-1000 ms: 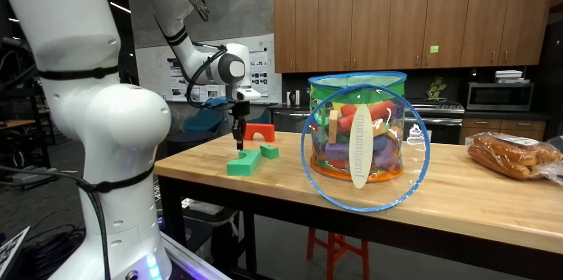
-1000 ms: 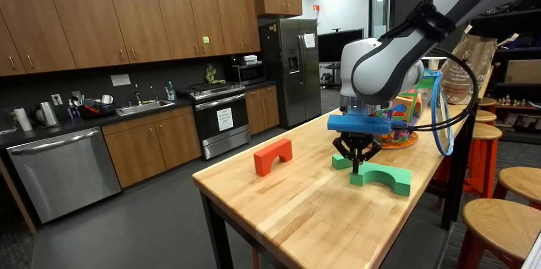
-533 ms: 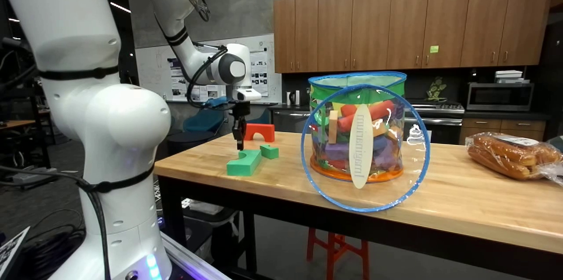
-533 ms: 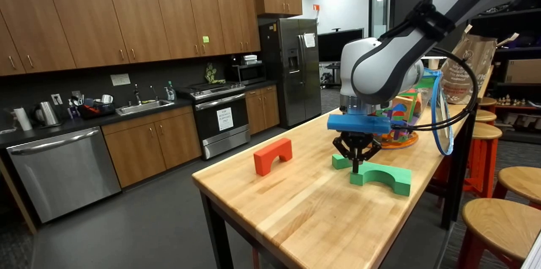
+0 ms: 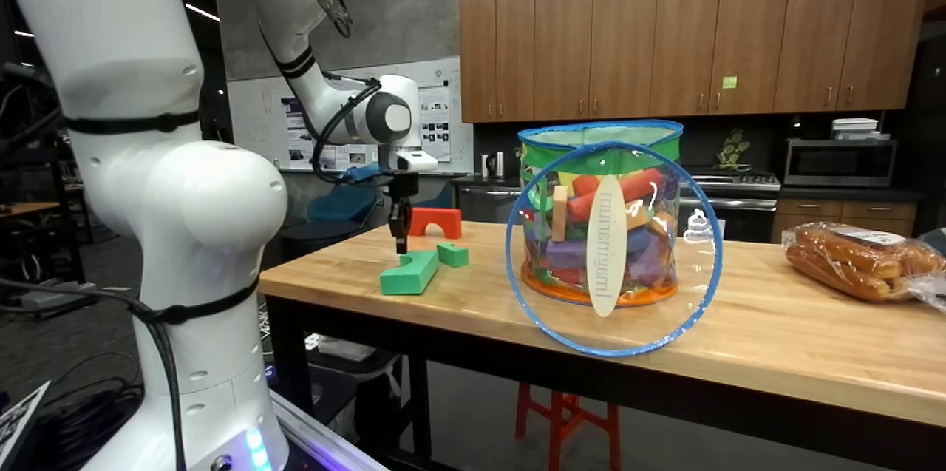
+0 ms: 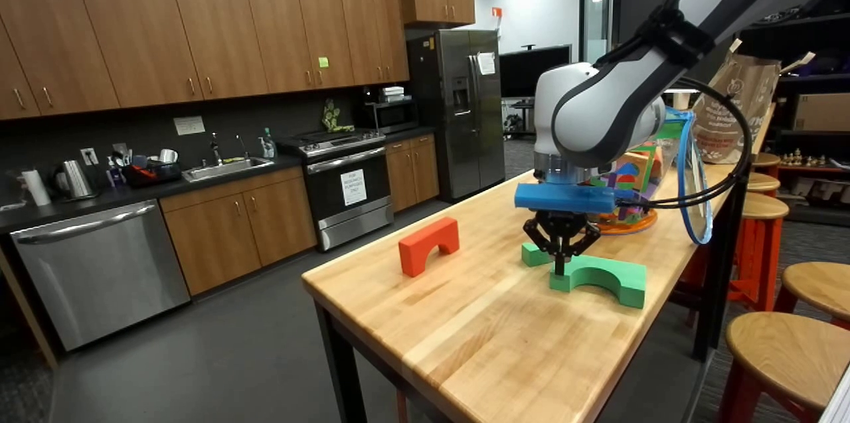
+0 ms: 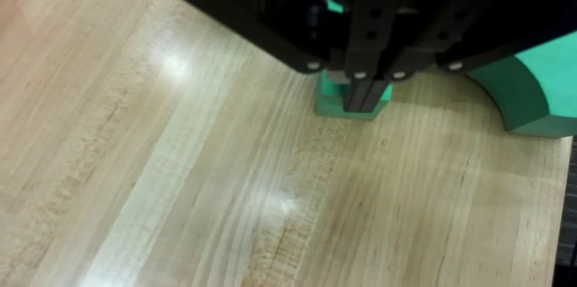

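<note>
Red arch-shaped, foam-looking block (image 6: 428, 236): Stands between nine and ten o'clock, in an exterior view, from the black two-fingered metal claw (image 6: 559, 271); both feet sit flat on the pale wooden tabletop (image 6: 465, 337), likely why it balances. Its length runs eight to two.

Small green notched, foam-looking block (image 6: 535, 255): Lies at the claw's ten o'clock.

Claw: Points straight down at six o'clock, fingers (image 7: 352, 95) pressed together, gripping nothing. From where I stand, I cannot tell whether the tips touch down.

Larger green arch-shaped, foam-looking block (image 6: 614, 268): Rests on the tabletop at three o'clock, its nine-o'clock leg under the claw's tips; broad face down, probably its steadiest pose. Long axis nine to just past three; the half-round cut opens between six and seven.

Clear plastic drum bag with orange base (image 6: 647, 222): Sits at one o'clock, its wall apparently holding up a heap of coloured blocks (image 5: 565, 256).

Round clear plastic lid with blue hem (image 6: 695, 177): Hangs at two o'clock, seemingly hinged, leaving the drum's mouth uncovered.
</note>
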`<state>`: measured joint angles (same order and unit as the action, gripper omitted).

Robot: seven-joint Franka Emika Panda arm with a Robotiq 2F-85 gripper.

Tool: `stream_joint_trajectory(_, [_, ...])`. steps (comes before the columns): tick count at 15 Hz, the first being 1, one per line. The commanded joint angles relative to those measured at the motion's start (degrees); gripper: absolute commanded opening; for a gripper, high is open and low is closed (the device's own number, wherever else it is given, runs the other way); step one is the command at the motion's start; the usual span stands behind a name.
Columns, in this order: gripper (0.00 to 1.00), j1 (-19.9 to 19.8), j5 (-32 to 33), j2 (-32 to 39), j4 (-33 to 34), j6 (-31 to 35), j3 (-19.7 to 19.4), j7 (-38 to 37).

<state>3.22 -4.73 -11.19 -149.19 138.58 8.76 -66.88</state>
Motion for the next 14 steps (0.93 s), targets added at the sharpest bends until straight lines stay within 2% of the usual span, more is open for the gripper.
stream_joint_trajectory(1, [0.0, 1.4, -1.83, 1.5, -0.21, 0.78, 0.55, 1.09])
stream_joint_trajectory(7, [0.0, 4.07, -4.69, 2.99, -0.7, 1.04, 2.03, 1.36])
stream_joint_trajectory(14, [0.0, 4.19, -4.64, 2.65, -1.24, 1.59, 1.88, 0.97])
